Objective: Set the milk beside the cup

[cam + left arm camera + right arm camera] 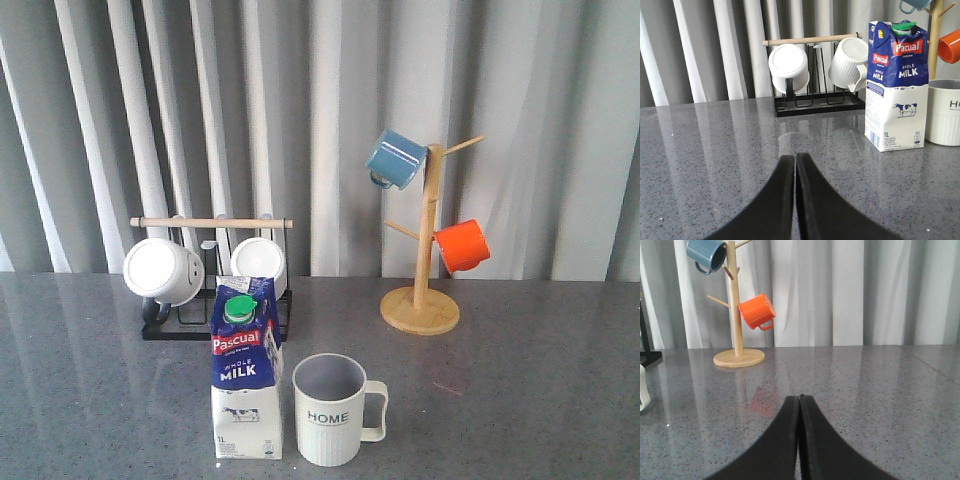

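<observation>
The left hand [795, 165] has its two black fingers pressed together, with nothing between them. It hangs low over the bare grey worktop [520, 400]. The right hand [800, 407] is pressed together too, and it holds nothing.

From the left hand, the milk [896, 85] is ahead and off to the right side. There is clear worktop between them, so the hand is not touching it. The right hand looks out at the wooden mug tree [735, 305] with the blue mug [707, 255] and the orange mug [757, 311]. It does not see the milk at all, only a sliver of a pale handle at the very edge of its view. So I think the left hand is the nearer one to the milk.

The milk [247, 370] stands straight up, with its long side going up and down and its green cap on top. It sits close to the front edge of the worktop, a bit left of the middle. The cup [330, 410] with HOME on it stands just beside the milk, on the milk's right. There is a thin gap between them in the front view. The cup's handle points away from the milk.

Behind them, near the back edge, is a black rack [210, 290] with two white mugs [163, 271] lying on their sides.

The milk looks like it is already next to the cup, so I think the job is about done.
</observation>
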